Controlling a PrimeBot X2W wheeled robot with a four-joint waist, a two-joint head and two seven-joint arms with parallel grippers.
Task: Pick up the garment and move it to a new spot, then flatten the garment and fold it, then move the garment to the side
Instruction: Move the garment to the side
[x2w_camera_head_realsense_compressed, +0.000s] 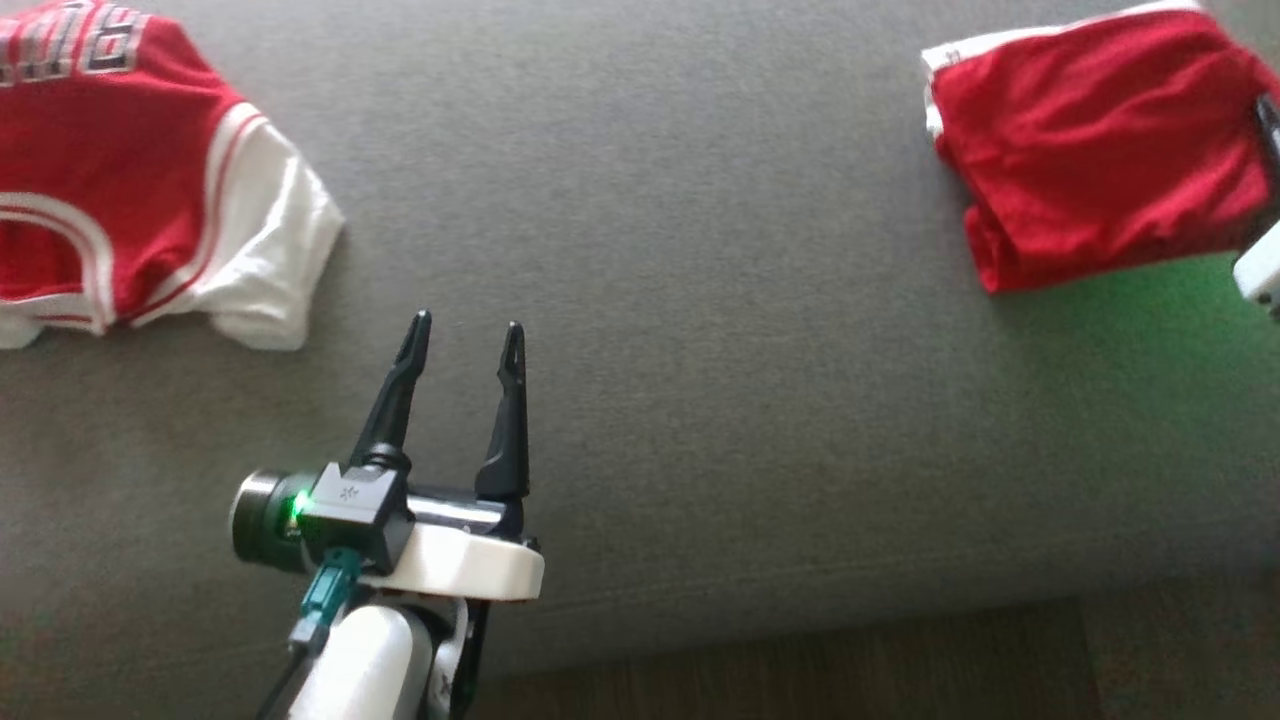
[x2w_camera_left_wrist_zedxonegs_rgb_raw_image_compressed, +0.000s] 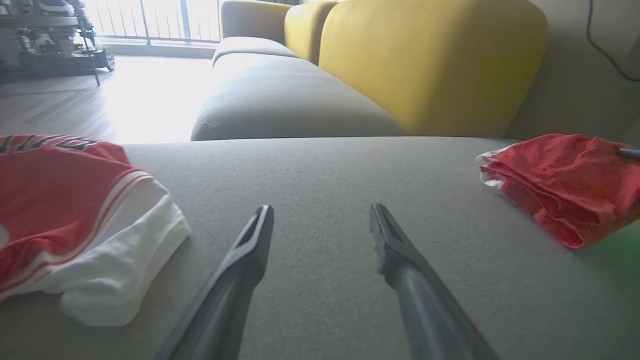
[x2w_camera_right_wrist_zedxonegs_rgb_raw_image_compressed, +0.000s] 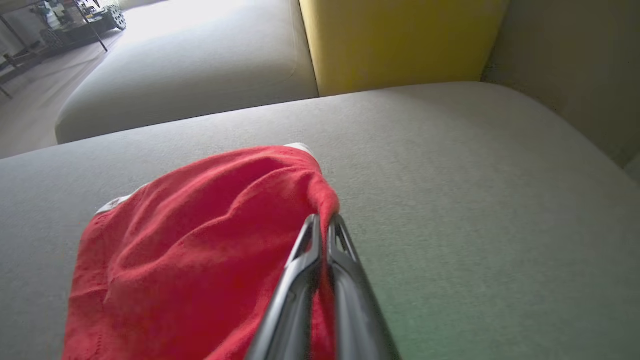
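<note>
My right gripper (x2w_camera_right_wrist_zedxonegs_rgb_raw_image_compressed: 325, 221), fingers pressed together, pinches the edge of the folded red garment (x2w_camera_right_wrist_zedxonegs_rgb_raw_image_compressed: 200, 240) at the right end of the grey cushion (x2w_camera_head_realsense_compressed: 700, 350). My left gripper (x2w_camera_head_realsense_compressed: 468, 324) hangs spread beside a red-and-white jersey (x2w_camera_head_realsense_compressed: 130, 180).

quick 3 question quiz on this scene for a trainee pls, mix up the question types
1. True or false: the left gripper is open and holds nothing.
2. The folded red fabric garment is pinched by: A the left gripper; B the right gripper; C nothing.
3. Fill in: the red-and-white fabric jersey lies on the grey sofa cushion to the robot's ____.

Key: 1 true; 2 B; 3 left.
</note>
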